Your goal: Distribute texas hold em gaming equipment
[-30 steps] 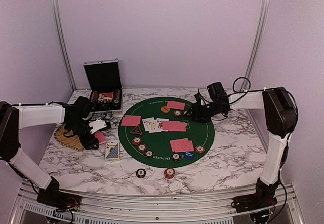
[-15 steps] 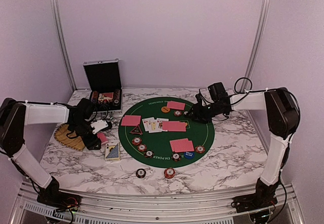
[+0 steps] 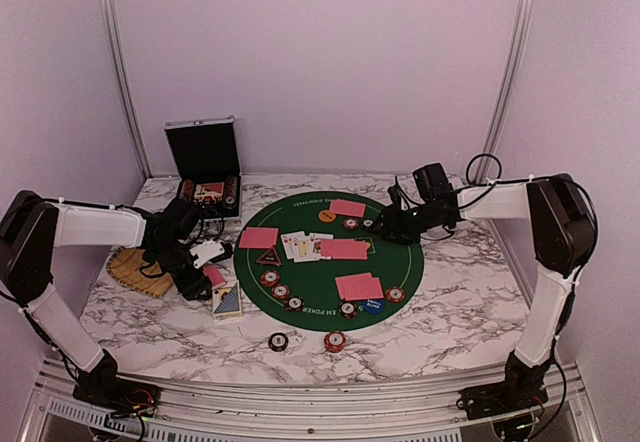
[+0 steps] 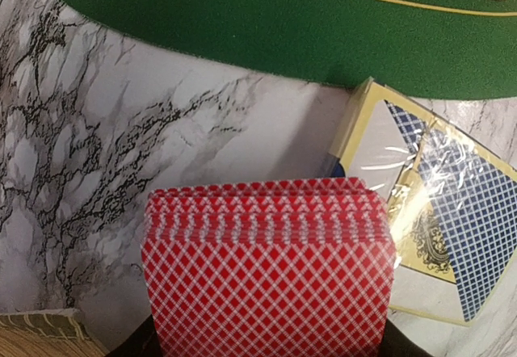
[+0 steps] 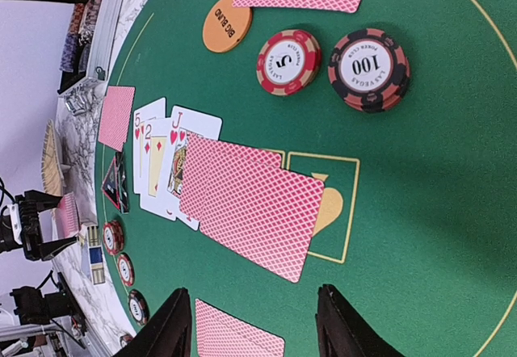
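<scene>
Left fingers (image 4: 133,347) pinch the red-backed card deck (image 4: 266,276); right fingers (image 5: 171,329) stand spread above the green mat (image 5: 420,212).

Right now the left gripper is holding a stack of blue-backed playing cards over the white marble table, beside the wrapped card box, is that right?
Not quite. The left wrist view shows the stack of playing cards in the left gripper is red-backed, not blue-backed. The rest holds: it is over the white marble table, beside the wrapped blue-patterned card box.
</scene>
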